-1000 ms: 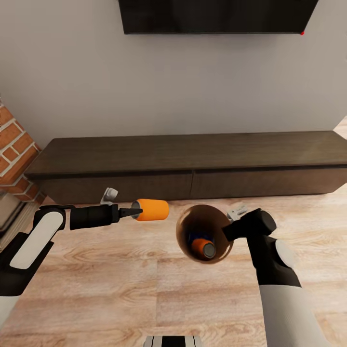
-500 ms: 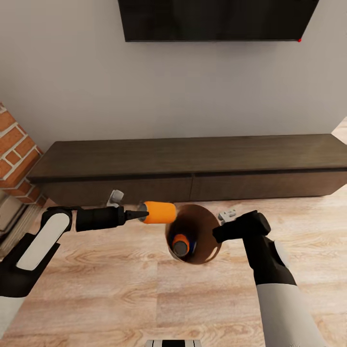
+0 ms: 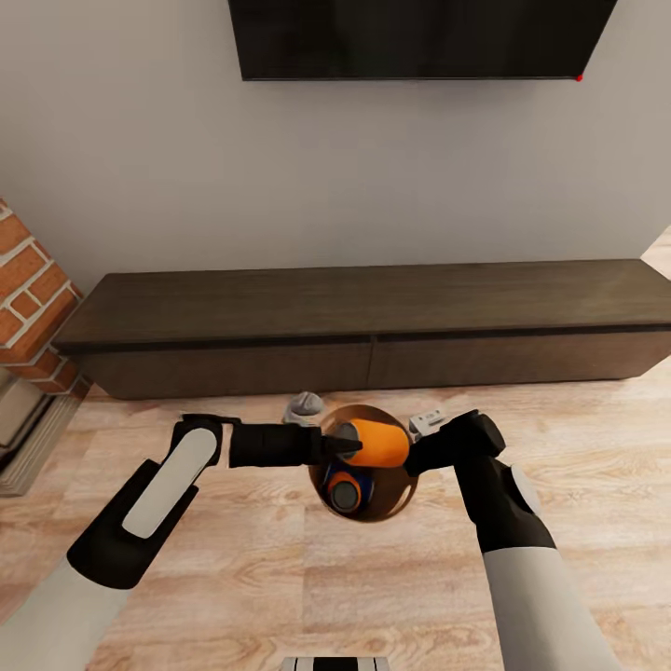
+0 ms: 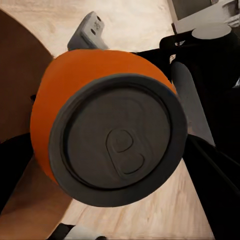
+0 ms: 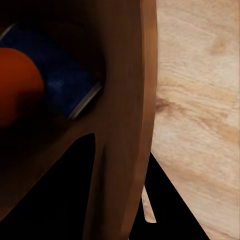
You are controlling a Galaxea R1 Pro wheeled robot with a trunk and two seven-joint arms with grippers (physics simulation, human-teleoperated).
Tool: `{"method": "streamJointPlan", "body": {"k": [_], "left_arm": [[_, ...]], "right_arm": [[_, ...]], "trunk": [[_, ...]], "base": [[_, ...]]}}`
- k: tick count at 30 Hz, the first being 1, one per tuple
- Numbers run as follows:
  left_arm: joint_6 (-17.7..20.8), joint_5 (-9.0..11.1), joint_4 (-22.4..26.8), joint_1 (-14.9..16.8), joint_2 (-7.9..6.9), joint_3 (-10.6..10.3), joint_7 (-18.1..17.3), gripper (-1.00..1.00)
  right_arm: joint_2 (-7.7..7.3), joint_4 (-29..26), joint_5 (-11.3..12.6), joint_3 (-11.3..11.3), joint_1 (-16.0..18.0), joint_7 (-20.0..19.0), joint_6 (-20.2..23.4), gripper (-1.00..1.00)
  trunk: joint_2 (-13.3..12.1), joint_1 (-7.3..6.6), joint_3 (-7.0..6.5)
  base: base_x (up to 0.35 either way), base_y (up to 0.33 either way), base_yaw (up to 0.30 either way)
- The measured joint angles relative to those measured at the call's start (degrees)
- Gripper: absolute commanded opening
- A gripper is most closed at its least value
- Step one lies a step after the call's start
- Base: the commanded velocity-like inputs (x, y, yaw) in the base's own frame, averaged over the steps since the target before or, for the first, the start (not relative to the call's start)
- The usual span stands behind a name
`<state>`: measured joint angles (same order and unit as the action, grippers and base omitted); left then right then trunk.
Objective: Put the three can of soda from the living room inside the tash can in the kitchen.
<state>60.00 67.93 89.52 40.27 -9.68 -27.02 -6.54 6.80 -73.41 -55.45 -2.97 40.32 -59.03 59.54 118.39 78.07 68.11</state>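
Head view has the left claw (image 3: 337,446) clamped on an orange soda can (image 3: 373,444) lying sideways over the trash can (image 3: 396,499), right claw (image 3: 411,460) gripping its three o'clock rim, two cans inside.

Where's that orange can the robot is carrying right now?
In the head view, the orange can lies sideways in the left end effector, held just over the open trash can, in front of the long dark TV cabinet.
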Motion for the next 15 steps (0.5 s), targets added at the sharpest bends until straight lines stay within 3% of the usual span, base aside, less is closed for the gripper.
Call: {"method": "streamJointPlan", "body": {"k": [10,15], "left_arm": [[0.0,-0.2,-0.1,-0.1,0.70,-1.1,4.6,-1.00],[0.0,-0.2,0.0,0.0,0.77,-1.1,7.2,-1.00]], "right_arm": [[0.14,0.1,-2.0,0.2,0.0,0.1,-0.3,-1.00],[0.21,0.1,-1.8,0.3,0.0,0.0,-0.1,-1.00]], "trunk": [[0.0,0.00,0.00],[0.0,0.00,0.00]], "base": [[0.000,0.000,0.000],[0.000,0.000,0.000]]}}
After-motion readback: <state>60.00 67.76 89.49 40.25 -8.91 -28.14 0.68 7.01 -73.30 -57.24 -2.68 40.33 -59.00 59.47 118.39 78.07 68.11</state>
